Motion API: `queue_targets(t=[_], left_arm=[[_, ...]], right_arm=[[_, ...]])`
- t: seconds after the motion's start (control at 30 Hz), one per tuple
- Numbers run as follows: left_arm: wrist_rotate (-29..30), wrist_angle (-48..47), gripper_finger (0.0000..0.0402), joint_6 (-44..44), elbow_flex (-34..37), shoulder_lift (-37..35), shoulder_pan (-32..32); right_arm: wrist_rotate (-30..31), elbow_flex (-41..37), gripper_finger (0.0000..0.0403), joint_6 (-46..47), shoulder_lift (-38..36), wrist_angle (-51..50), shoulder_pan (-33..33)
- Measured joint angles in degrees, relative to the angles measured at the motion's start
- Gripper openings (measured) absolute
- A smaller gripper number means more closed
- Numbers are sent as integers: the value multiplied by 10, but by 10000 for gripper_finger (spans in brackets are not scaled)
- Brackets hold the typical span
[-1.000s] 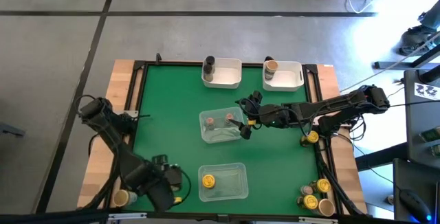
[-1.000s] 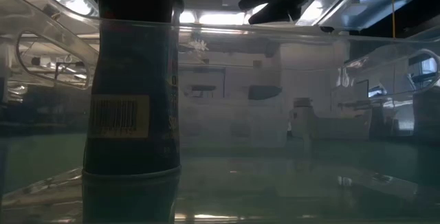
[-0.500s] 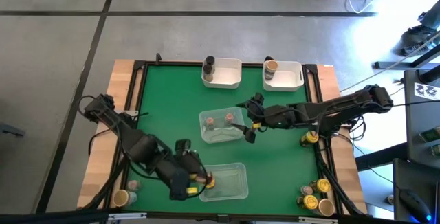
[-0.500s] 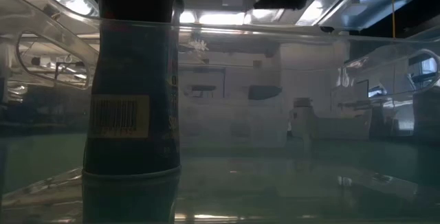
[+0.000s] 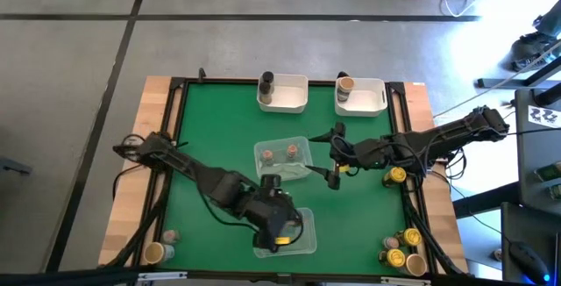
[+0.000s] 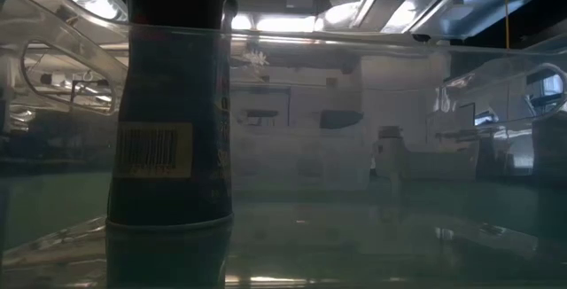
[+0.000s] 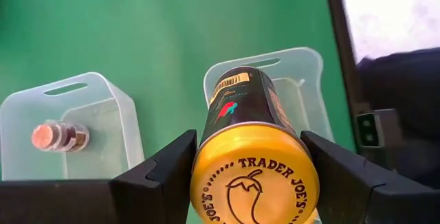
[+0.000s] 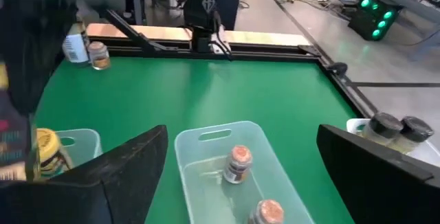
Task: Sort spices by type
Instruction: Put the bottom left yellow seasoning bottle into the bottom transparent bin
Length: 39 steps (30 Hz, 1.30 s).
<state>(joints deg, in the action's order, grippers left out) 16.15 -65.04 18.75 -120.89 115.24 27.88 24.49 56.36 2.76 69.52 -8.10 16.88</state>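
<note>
Your left gripper (image 5: 279, 230) has swung from the surface's near-left corner to above the near clear tray (image 5: 302, 242), and it comes with a yellow-lidded jar (image 7: 253, 157) clamped between its fingers (image 7: 163, 172). That jar hangs over the tray, lid toward the wrist camera and printed with a pepper emblem. Your right gripper (image 5: 334, 156) has drawn back from the centre clear tray (image 5: 302, 142) and now sits just beside that tray's right edge, jaws spread wide and empty.

Inventory, placed against the centre clear tray:
- Inside it: two reddish-brown-topped jars (image 5: 279, 153), side by side.
- Beyond it, at the far edge: two white bins. The left bin (image 5: 291, 96) has two dark-lidded jars at its left end; the right bin (image 5: 366, 96) has a tan-lidded jar (image 5: 345, 84) at its left end.
- To its right, past your right gripper: a single yellow-lidded jar at the surface's edge (image 5: 398, 176).
- Toward the near-right corner: a cluster of jars (image 5: 402, 249), some yellow-lidded.
- Toward the near-left corner: two jars on the green surface, just inside the frame.
- Low view: one yellow-lidded jar with a barcode label (image 6: 173, 112) stands upright inside a clear tray.
</note>
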Motion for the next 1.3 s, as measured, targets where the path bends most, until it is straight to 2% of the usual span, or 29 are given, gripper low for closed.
queue_targets(t=[0.3, 0.5, 0.67, 0.87, 1.3], left_arm=[[2, 10, 213, -80, -1, 80, -15], [3, 27, 213, -98, 7, 113, -18], [4, 42, 214, -100, 14, 119, -21], [3, 46, 242, -97, 15, 125, -22], [4, 61, 259, -107, 15, 137, -22]], right_arm=[[4, 0, 372, -1, 1, -15, 0], [4, 0, 372, -1, 1, -28, 0], [4, 0, 372, -1, 1, -28, 0], [4, 0, 372, -1, 1, -28, 0], [4, 0, 372, -1, 1, -29, 0]])
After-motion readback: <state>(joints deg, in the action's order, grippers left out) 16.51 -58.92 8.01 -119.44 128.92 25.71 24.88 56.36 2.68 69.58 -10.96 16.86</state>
